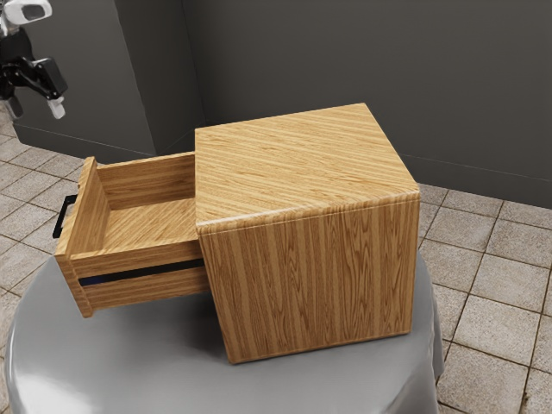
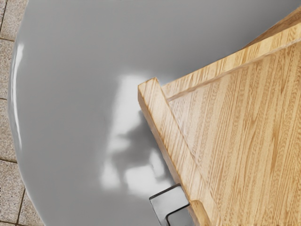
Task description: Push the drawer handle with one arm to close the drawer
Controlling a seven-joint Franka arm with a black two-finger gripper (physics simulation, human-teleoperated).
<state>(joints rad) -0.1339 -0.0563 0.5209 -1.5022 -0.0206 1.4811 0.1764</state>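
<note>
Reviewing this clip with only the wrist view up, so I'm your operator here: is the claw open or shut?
Observer: Open. In the exterior view, the claw has its two fingertips apart, with nothing between them.
Operator: Is it touching the handle?
Observer: No. It hangs higher than the black handle, with a visible gap between them.
Operator: What does the drawer come out of?
Observer: A wooden cabinet with a flat, slanted-grain top; the drawer stands well out of it, toward the exterior view's left.
</note>
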